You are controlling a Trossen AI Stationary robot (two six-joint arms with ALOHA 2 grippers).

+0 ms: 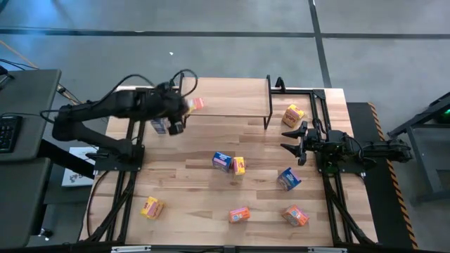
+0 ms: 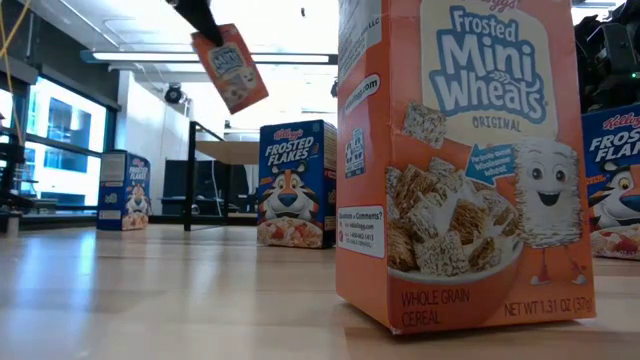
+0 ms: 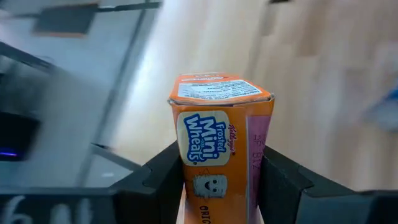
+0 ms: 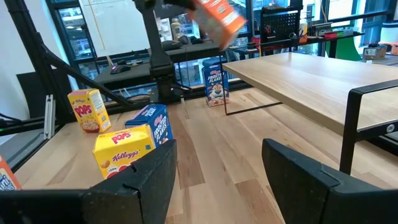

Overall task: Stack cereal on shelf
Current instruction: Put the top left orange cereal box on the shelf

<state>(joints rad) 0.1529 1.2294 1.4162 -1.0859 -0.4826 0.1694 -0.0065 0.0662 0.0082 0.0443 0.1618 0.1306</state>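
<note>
Your left gripper (image 1: 188, 105) hangs in the air over the left end of the low light-wood shelf on thin black legs (image 1: 232, 98), and its fingers (image 3: 163, 171) are clamped on a small orange Frosted Mini Wheats carton (image 3: 217, 140), which is lifted clear of the wood worktop (image 1: 190, 190) and tilted in the low view. A blue Frosted Flakes carton (image 1: 160, 126) stands on the worktop just under that arm, beside the shelf's left leg.

Moving right across your worktop, a yellow carton (image 1: 152, 207) lies near the front left, a blue carton (image 1: 222, 161) and a yellow carton (image 1: 239, 166) sit touching in the middle, and an orange carton (image 1: 240, 214) lies near the front edge. Further right you have another blue carton (image 1: 289, 178), another orange one (image 1: 295, 215), and a yellow Pops carton (image 1: 293, 114) beside the shelf's right leg.

Your right gripper (image 1: 285, 138) waits low at the right side, its fingers (image 4: 308, 177) apart and holding nothing.
</note>
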